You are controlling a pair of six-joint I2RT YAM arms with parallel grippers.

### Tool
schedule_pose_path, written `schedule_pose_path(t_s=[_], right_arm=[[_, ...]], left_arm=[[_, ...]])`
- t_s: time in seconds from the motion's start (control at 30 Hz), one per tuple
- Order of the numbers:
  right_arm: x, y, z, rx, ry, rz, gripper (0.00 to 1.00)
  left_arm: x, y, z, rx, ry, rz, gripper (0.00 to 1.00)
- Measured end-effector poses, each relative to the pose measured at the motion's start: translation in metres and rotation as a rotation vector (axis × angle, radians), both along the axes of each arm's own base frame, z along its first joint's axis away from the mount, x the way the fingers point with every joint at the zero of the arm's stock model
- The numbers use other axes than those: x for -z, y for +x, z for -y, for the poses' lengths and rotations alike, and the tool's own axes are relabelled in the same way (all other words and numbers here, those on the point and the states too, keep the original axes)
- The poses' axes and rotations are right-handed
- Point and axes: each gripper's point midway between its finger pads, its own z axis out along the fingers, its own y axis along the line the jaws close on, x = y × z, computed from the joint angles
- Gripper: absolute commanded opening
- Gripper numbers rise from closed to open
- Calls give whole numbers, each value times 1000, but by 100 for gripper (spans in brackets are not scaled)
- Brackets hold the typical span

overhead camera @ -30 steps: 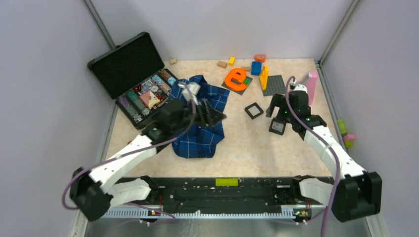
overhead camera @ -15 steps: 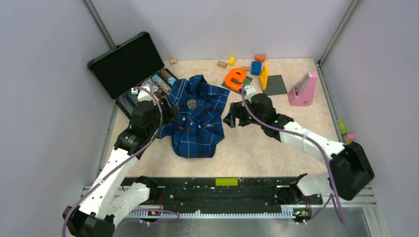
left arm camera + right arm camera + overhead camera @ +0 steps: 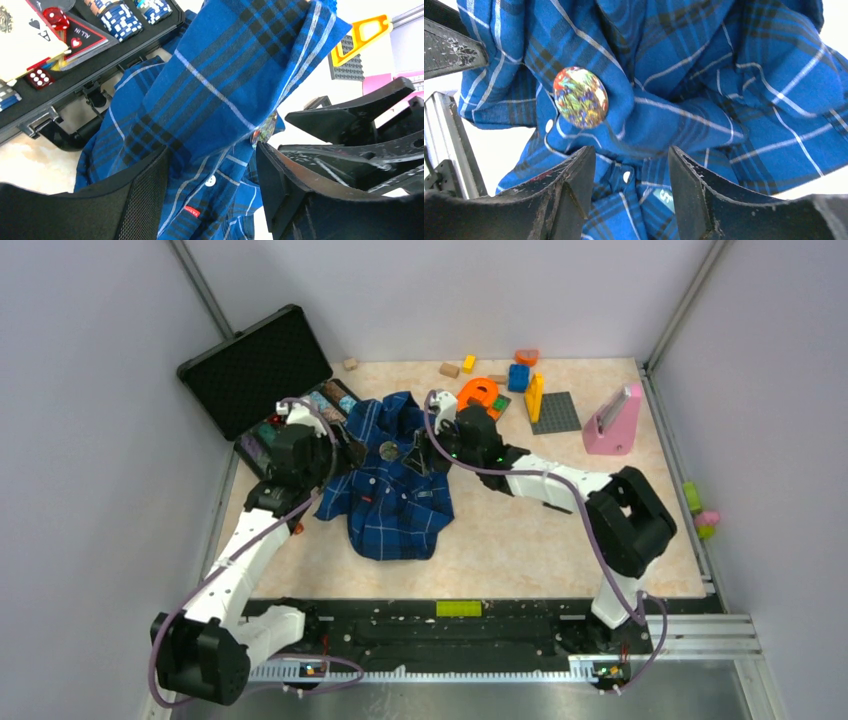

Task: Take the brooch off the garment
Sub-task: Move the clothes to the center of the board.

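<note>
Both grippers at the garment (image 3: 400, 510); brooch (image 3: 388, 450) on the cloth.
Right gripper (image 3: 629, 190): jaws set wide apart, nothing held, plaid folds lying across the gap. The brooch (image 3: 580, 97) sits just ahead of its fingertips, offset toward the finger on the view's left. Left gripper (image 3: 210, 195): jaws apart with a raised fold of the garment (image 3: 225, 75) filling the gap; actual clamping cannot be determined. The brooch (image 3: 264, 131) appears edge-on just ahead of its right-hand finger.

Pale grey walls (image 3: 450, 290) enclose a beige tabletop (image 3: 520, 540).
</note>
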Motion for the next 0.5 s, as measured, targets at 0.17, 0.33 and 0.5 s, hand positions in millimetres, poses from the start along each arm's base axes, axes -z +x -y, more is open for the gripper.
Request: schedule_pose_path(t_s=[0.17,0.33,0.5], right_arm=[[6,6,-25,-45,-21,37,14],[10,5,-27,-45,-31,37,0],[15,-9,-14,-40,-32,17,0]], left_arm=[[-1,14,4,23,-2,-3,66],[-1,25,8,44,-2,6,69],[7,36,15,77,-4,-20,61]])
